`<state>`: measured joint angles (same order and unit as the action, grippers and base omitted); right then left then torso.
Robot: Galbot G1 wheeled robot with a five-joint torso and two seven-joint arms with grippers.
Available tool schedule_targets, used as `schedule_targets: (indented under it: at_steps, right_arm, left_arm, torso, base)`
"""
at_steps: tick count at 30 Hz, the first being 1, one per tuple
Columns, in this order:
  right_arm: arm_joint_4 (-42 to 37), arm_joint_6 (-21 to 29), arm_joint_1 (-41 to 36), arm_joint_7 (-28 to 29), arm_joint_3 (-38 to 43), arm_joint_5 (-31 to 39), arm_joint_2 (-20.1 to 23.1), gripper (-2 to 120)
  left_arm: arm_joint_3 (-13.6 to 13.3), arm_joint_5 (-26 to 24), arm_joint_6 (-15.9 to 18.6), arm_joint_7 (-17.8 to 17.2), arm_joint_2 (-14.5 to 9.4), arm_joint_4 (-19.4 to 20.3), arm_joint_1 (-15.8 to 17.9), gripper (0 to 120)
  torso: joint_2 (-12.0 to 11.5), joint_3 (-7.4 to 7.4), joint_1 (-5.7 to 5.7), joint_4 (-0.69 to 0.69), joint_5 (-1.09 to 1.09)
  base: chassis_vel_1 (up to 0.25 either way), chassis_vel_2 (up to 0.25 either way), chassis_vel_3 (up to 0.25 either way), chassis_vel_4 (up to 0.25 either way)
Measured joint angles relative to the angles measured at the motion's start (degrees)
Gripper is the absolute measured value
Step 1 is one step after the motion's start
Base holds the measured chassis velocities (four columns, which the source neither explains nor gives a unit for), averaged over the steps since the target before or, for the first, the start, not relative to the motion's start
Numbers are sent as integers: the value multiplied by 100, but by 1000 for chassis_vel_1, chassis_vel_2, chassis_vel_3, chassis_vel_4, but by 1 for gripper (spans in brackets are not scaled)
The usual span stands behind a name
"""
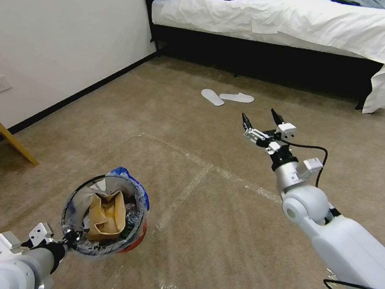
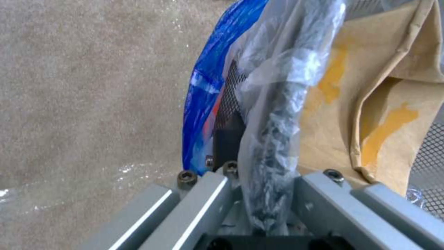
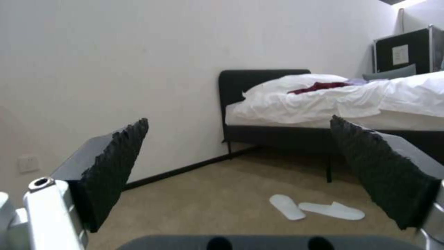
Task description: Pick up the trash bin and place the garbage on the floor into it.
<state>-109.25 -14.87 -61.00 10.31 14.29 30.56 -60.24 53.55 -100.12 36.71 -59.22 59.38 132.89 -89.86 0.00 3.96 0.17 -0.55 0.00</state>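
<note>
Both grippers show: left gripper [image 1: 69, 238] clamps the upright trash bin [image 1: 104, 214] by its near rim, mouth upward; right gripper [image 1: 263, 120] hangs open. Left wrist view reveals the blue-edged liner [image 2: 208, 86] pinched.

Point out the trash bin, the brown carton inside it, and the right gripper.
trash bin [image 1: 138, 239]: head view, red-orange lower wall.
brown carton [image 1: 106, 215]: head view, its crumpled middle.
right gripper [image 1: 261, 118]: head view, midway between open fingertips.

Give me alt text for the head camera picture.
The left gripper holds the trash bin by its rim above the carpet, a brown carton inside. The right gripper hangs open and empty, pointing toward white slippers beside a bed.
</note>
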Motion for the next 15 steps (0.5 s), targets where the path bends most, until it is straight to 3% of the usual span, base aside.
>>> schedule_targets:
  at_steps: [15]
  right_arm:
    - [-83, -179, -723, -215, 211, -362, -495, 100]
  left_arm:
    - [60, 2, 8, -22, 97, 136, -69, 0]
  torso:
    - [0, 1, 0, 0, 0]
  base:
    - [0, 0, 0, 0]
